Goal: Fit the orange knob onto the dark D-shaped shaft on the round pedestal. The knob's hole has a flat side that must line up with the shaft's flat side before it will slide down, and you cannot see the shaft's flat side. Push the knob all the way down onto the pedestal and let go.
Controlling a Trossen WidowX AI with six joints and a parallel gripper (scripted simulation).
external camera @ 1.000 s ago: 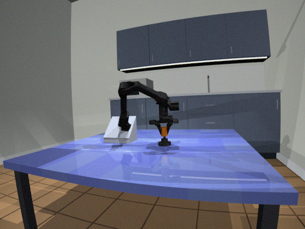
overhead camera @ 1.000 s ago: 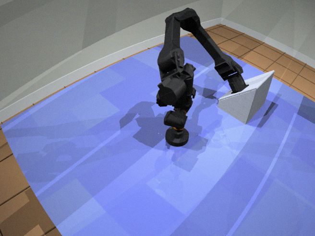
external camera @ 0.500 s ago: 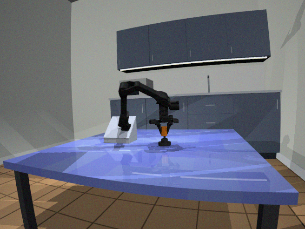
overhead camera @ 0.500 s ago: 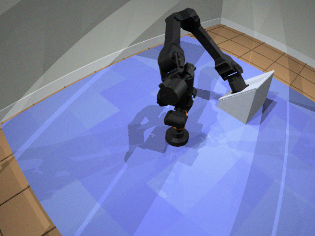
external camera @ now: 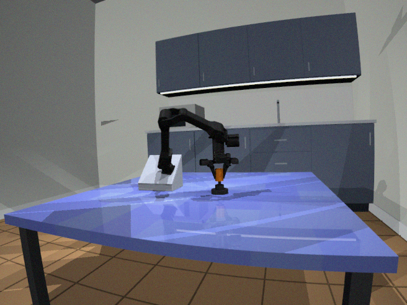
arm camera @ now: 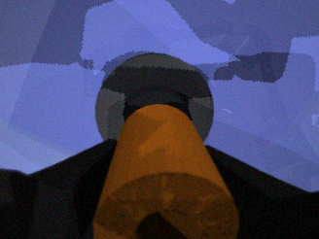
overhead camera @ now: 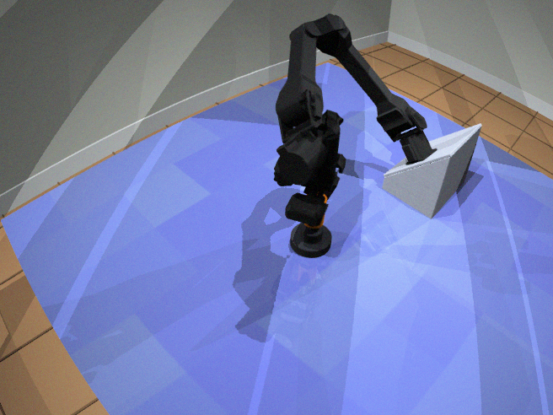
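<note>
1 orange knob point(overhead camera: 317, 227) point(external camera: 219, 175) point(arm camera: 160, 151), cylindrical, upright, clamped between the 2 fingers of the gripper point(external camera: 219, 176) point(arm camera: 159, 151); located over the round pedestal point(overhead camera: 310, 248) point(external camera: 219, 191) point(arm camera: 109, 109), short of its base. Dark shaft point(external camera: 219, 182): visible in part below the knob; engagement with the hole cannot be told. 1 black arm point(overhead camera: 302, 57) point(external camera: 165, 136), arched, pointing the gripper downward. 1 pale wedge-shaped stand point(overhead camera: 415, 187) point(external camera: 177, 181), sloped face, at the arm's foot, apart from the pedestal. 1 blue table point(overhead camera: 178, 290) point(external camera: 196, 244), glossy, beneath all.
</note>
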